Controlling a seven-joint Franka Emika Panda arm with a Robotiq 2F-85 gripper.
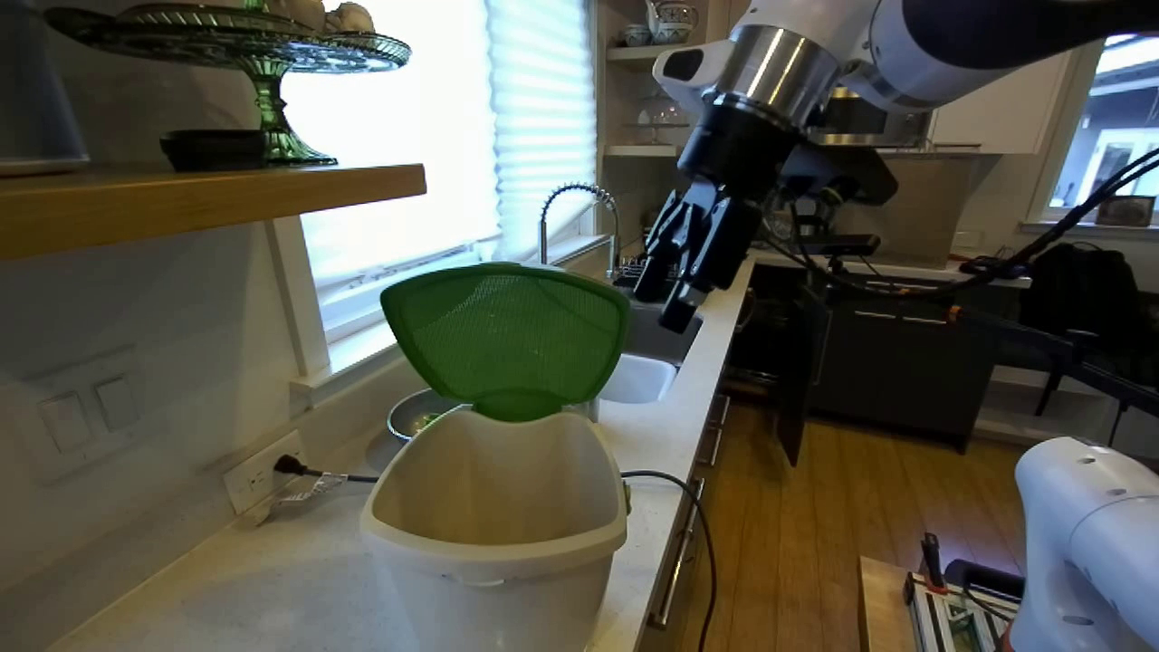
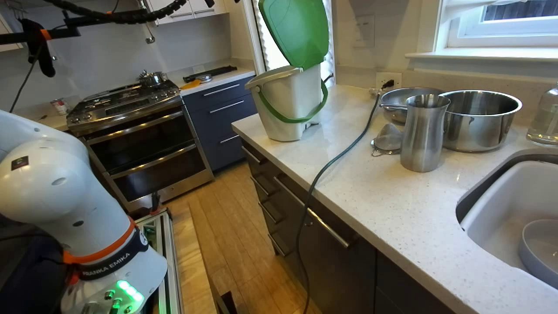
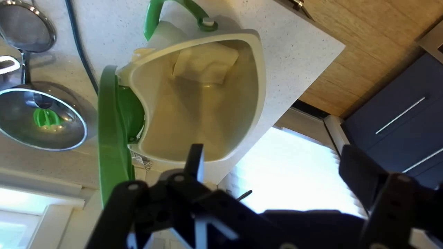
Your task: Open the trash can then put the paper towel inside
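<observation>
- White counter top [image 3: 297, 48] is close by, and the trash can [image 3: 173, 124] sits on it with its green lid [image 3: 110, 138] up, the lid near nine o'clock in the wrist view.
- In an exterior view the claw [image 1: 663, 306] hangs up high, at one o'clock from the trash can, not touching it. The wrist view shows its fingers wide apart, with nothing between them.
- Down inside the trash can, at twelve o'clock in the wrist view, is a pale sheet that I take to be the paper towel [image 3: 207, 62]. I can't tell if it lies flat or leans on the side.
- So both jobs look done to me: lid up, paper towel in. I think the task is at its very end.
- Next, I'd say the claw just has to go away, slow and easy, so it doesn't bump the lid.
- Only the wrist view shows the paper towel. In both exterior views the bottom of the trash can is hidden.
- A tall jug [image 2: 423, 139] and a big pot [image 2: 481, 124] stand near three o'clock from the trash can in an exterior view, where the claw can't be seen.
- Farthest off in an exterior view, near nine o'clock, is the stove [image 2: 141, 144].
</observation>
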